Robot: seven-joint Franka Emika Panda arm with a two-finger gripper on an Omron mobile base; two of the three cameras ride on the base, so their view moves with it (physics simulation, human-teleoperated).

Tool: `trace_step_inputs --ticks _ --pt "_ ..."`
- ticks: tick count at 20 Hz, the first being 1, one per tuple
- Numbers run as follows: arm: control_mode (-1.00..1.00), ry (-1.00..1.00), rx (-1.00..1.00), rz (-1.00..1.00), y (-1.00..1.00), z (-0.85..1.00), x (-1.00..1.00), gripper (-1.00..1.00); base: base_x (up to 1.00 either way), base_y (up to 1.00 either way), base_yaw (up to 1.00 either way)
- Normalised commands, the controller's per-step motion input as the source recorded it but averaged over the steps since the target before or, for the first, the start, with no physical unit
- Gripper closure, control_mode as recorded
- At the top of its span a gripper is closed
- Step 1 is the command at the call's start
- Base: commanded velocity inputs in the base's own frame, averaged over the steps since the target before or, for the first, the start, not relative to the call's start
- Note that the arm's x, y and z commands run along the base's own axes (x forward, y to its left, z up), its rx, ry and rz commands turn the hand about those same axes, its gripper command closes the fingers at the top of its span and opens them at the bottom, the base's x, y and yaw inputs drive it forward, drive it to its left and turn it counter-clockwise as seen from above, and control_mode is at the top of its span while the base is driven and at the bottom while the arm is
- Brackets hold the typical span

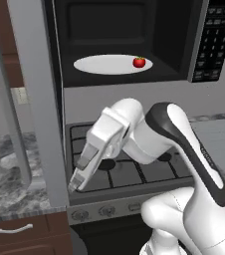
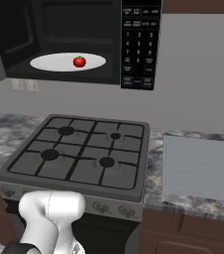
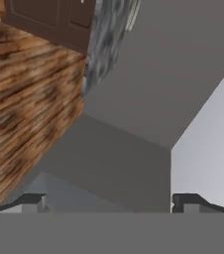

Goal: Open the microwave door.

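Two fingertips of the end effector (image 1: 76, 185) stand spread wide and hold nothing, low at 7 o'clock before the stove (image 1: 129, 169). Beyond, the microwave door (image 1: 35, 99) hangs swung wide at 9 o'clock, exposing a tomato (image 1: 139, 62) on the turntable plate (image 1: 104, 64); an arm swing leftward could push it further open. Some keypad writing is too small to read.

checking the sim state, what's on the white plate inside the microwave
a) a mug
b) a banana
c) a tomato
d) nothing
c, a small red tomato with a green top sits near the right edge of the white plate in the microwave, whose door is swung wide open.
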Motion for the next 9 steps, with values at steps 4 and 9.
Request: trace_step_inputs --ticks 4,9 --pt "-1.00 -0.15 0.00 -0.03 -0.05 0.01 -0.30 -1.00 0.00 0.00 0.00" --pt "-1.00 -0.07 0.00 -0.16 -0.53 0.04 0.00 -1.00 0.00 0.00 0.00"
